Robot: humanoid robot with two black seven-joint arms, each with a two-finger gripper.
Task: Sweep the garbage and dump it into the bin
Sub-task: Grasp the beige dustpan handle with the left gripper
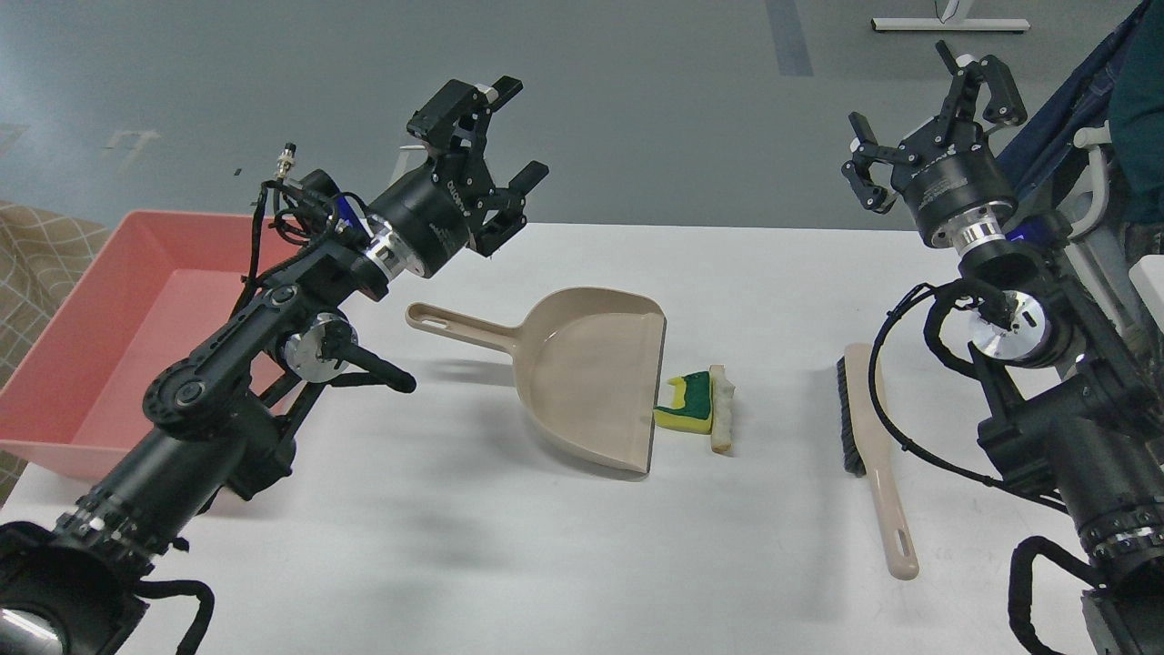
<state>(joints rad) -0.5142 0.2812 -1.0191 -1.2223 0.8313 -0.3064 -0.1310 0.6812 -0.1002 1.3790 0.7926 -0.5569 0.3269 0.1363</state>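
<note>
**Both grippers raised and empty, sweeping not yet begun**

The left gripper (496, 136) hangs in the air with its jaws spread wide and nothing between them. It sits above and to the left of the beige dustpan (591, 382), over the pan's long handle and well clear of it. The right gripper (928, 118) is also held high with its jaws spread and empty, far to the right of the dustpan and above the table's back edge.

The dustpan lies flat on the white table (455, 546), near the middle, its handle pointing left and its open lip facing right. The garbage rests right at that lip: a yellow sponge piece with a green top (687, 403) touches or nearly touches the lip, and an off-white strip (721, 409) lies just beside the sponge on the side away from the dustpan. Further right of the dustpan, well apart from the scraps, a beige hand brush (873, 455) lies with dark bristles facing left and its handle running toward the viewer. The pink bin (55, 364) stands at the table's left end, far left of the dustpan, partly hidden by the left arm.

By the look of it, the task is at its start, with neither tool picked up. The next move likely calls for the left gripper to come down onto the dustpan handle and the right gripper onto the brush handle.
</note>
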